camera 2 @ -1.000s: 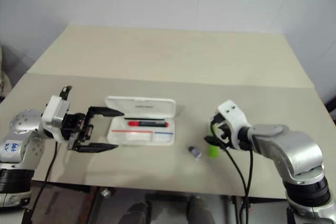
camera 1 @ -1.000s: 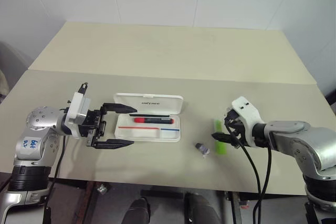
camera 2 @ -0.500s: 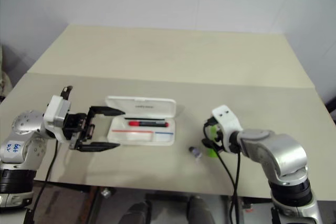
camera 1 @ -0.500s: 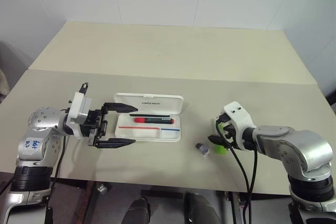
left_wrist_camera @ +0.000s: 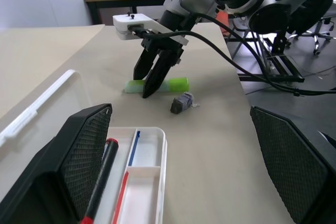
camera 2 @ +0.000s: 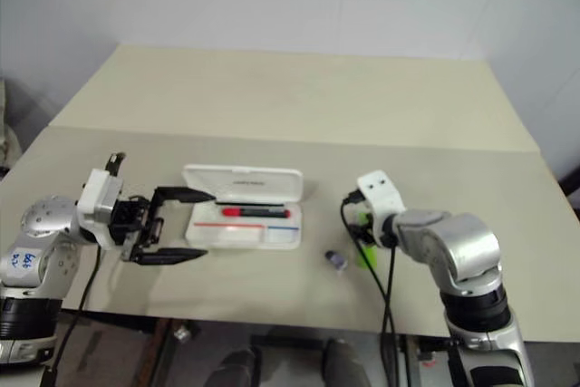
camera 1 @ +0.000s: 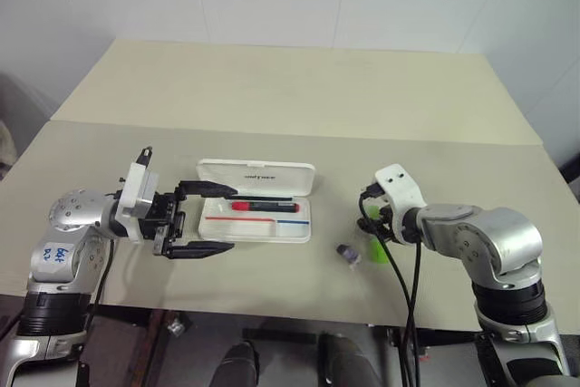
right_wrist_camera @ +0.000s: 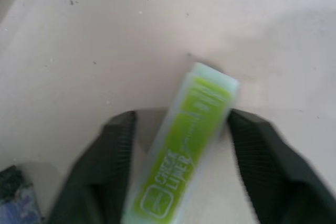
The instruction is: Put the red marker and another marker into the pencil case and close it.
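The white pencil case (camera 1: 304, 226) lies open, lid folded back. The red marker (camera 1: 256, 208) rests in its tray. My left gripper (camera 1: 216, 218) hovers open just left of the case, one finger by the lid and one by the tray's near edge, holding nothing. The lime-green marker (right_wrist_camera: 184, 145) lies flat on the table right of the case. My right gripper (left_wrist_camera: 148, 85) reaches down over it, fingers straddling its barrel. One finger (right_wrist_camera: 257, 161) sits against the marker; a thin gap shows on the other side.
A small grey-purple lump (camera 1: 348, 255) sits on the table between the case and the green marker (camera 1: 379, 252), close to my right gripper. The tan table (camera 1: 299, 97) stretches far behind the case. Its near edge runs just below both grippers.
My right gripper has moved forward and left onto the green marker, and its fingers have narrowed around it. The left gripper, case and red marker are as before.
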You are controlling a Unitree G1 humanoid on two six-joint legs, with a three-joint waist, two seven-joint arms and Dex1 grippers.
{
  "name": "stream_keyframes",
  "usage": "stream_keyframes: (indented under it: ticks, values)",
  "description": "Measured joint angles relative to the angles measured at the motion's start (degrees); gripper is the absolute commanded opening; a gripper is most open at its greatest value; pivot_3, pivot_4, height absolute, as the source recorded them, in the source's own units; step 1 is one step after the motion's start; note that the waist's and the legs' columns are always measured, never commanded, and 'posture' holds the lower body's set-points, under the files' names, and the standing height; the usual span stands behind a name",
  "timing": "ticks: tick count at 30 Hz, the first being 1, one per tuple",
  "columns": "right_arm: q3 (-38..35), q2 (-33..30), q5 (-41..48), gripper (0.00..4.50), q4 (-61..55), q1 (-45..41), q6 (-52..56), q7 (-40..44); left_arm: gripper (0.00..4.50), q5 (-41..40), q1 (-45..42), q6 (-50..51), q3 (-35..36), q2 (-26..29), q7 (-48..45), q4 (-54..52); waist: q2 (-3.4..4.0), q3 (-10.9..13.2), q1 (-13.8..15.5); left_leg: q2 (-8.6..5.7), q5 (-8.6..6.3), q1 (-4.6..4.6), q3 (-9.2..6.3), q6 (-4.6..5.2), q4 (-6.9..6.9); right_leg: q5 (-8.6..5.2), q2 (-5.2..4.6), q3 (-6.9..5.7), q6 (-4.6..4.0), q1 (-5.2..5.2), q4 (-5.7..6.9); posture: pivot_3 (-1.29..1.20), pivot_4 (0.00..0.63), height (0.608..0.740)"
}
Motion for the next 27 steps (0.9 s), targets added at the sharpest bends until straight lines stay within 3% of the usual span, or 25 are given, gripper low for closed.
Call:
stream_keyframes:
  ticks: [2, 8, 13, 19, 25, 27]
  values:
    - [0.33, -0.05, 0.08, 1.84, 0.18, -0.24, 0.00, 0.00, 4.50, -0.01, 0.22, 0.00, 0.16, 0.01, 0.03, 0.00, -0.02, -0.01, 0.11, -0.01, 0.01, 0.00, 0.00, 0.01, 0.01, 0.01, -0.02, 0.00, 0.01, 0.03, -0.04, 0.00, 0.150, 0.740]
    - [1.04, -0.72, 0.14, 1.83, 0.38, -0.57, -0.18, 0.39, 4.50, -0.01, 0.29, -0.01, 0.96, 0.02, 0.07, -0.01, -0.03, -0.02, 0.07, -0.01, 0.01, -0.01, 0.01, 0.01, 0.00, 0.03, -0.03, 0.00, 0.02, 0.07, -0.15, 0.00, 0.150, 0.740]
    - [3.42, -5.02, 0.25, 1.83, 1.30, -0.54, -5.15, 4.37, 4.50, -0.01, 0.33, -0.03, 1.14, 0.02, 0.08, -0.02, -0.02, -0.01, 0.05, -0.02, 0.01, -0.12, 0.03, 0.01, -0.02, 0.03, -0.04, 0.00, 0.04, -0.01, -0.21, 0.00, 0.150, 0.740]
    - [6.99, -11.21, 1.07, 1.83, 1.77, -4.28, -15.52, 14.00, 4.50, -0.24, 1.00, 0.03, 1.96, 0.11, 0.49, -0.20, 0.03, 0.02, -0.31, 0.14, -0.05, -0.34, 0.05, -0.06, -0.09, 0.45, 0.10, -0.05, 0.86, -0.30, -0.21, 0.00, 0.150, 0.740]
    - [17.29, -20.54, 1.04, 1.83, 1.49, -12.57, -19.67, 25.48, 4.50, -0.24, 2.77, -0.31, 3.99, 0.28, 1.24, 0.18, 0.11, 0.07, -0.11, 0.23, -0.15, -0.56, 0.03, -0.14, -0.11, 0.40, 0.16, -0.14, 0.81, -0.49, -0.25, 0.00, 0.150, 0.740]
    - [18.81, -20.90, 1.39, 1.83, 1.33, -14.96, -19.70, 28.58, 4.50, -0.24, 2.94, -0.45, 4.44, 0.35, 1.40, 0.26, 0.11, 0.07, -0.15, 0.23, -0.16, -0.58, 0.04, -0.15, -0.12, 0.40, 0.16, -0.14, 0.81, -0.50, -0.31, 0.00, 0.150, 0.740]
